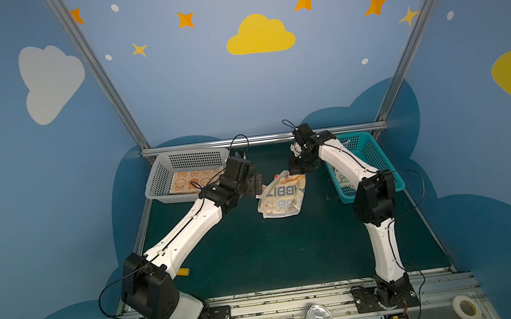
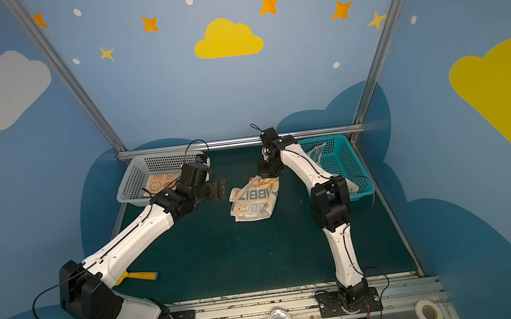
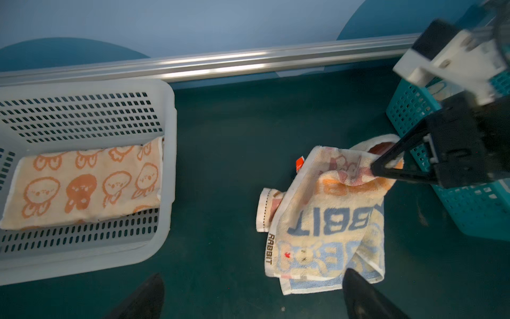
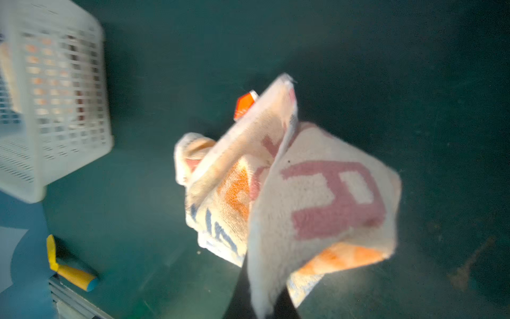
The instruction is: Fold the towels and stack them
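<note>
**Top views.** The step in hand is opening out the second towel ahead of its fold. The RABBIT towel (image 1: 282, 196) lies crumpled on the dark green surface (image 1: 259, 259) between the two baskets. The right arm (image 1: 340, 159) raises its far corner. The left arm (image 1: 189, 224) hovers just beside the towel's left edge. The orange bunny towel (image 1: 190, 180) lies folded flat in the white perforated basket (image 1: 157, 182). A third towel (image 2: 318, 152) sits bunched in the teal basket (image 2: 343, 153).

**Left wrist view.** The right jaws pinch one corner of the RABBIT towel (image 3: 331, 221). The terry cloth hangs from them in soft creases and shows a hemmed border and a small red tag (image 3: 299, 163). The left jaws stand spread wide and empty, one tip above the towel's near edge.

**Right wrist view.** The picture is blurred. The towel (image 4: 317, 193) drapes over the right jaws, with looped pile and pink lettering facing the camera.

**Next move, as we judge it.** We bring the left jaws onto a free neighbouring corner and close them. We then draw both corners apart until the cloth lies flat. The limp fabric calls for a firm pinch on the hem.
</note>
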{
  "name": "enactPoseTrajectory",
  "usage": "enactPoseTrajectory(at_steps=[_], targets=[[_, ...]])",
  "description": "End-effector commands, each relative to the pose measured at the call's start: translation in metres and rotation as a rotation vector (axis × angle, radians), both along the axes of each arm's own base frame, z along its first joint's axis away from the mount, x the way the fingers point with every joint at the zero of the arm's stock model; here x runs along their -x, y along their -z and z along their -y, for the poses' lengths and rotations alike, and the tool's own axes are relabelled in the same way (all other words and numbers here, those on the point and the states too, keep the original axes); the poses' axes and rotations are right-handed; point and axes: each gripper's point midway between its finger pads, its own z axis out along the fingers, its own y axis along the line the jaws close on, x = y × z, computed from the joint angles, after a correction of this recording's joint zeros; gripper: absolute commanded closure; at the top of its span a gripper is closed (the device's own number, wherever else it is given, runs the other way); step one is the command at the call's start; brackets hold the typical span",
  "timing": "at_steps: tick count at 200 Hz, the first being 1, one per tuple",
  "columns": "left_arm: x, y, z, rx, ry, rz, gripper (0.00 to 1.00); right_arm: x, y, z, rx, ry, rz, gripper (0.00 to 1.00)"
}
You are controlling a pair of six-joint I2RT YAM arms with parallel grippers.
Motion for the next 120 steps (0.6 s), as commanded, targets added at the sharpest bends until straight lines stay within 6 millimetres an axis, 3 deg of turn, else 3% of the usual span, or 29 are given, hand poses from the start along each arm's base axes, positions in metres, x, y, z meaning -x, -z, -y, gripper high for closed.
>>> enactPoseTrajectory(at_steps=[1, 31, 43, 72, 120], targets=[[0.007, 0.011, 0.007, 0.063, 0.016, -0.050, 0.00, 0.019, -0.008, 0.012, 0.004, 0.007, -0.089, 0.79], [0.015, 0.044, 0.020, 0.136, 0.024, -0.147, 0.00, 0.027, -0.024, 0.020, 0.057, -0.010, -0.020, 0.44], [0.018, 0.056, 0.025, 0.170, 0.026, -0.189, 0.00, 0.028, -0.029, 0.023, 0.054, -0.003, -0.008, 0.34], [0.020, 0.088, 0.041, 0.227, 0.037, -0.293, 0.00, 0.030, -0.034, 0.017, 0.025, -0.007, -0.004, 0.21], [0.017, 0.137, 0.051, 0.269, 0.037, -0.456, 0.00, 0.033, -0.040, 0.002, -0.059, -0.022, 0.004, 0.13]])
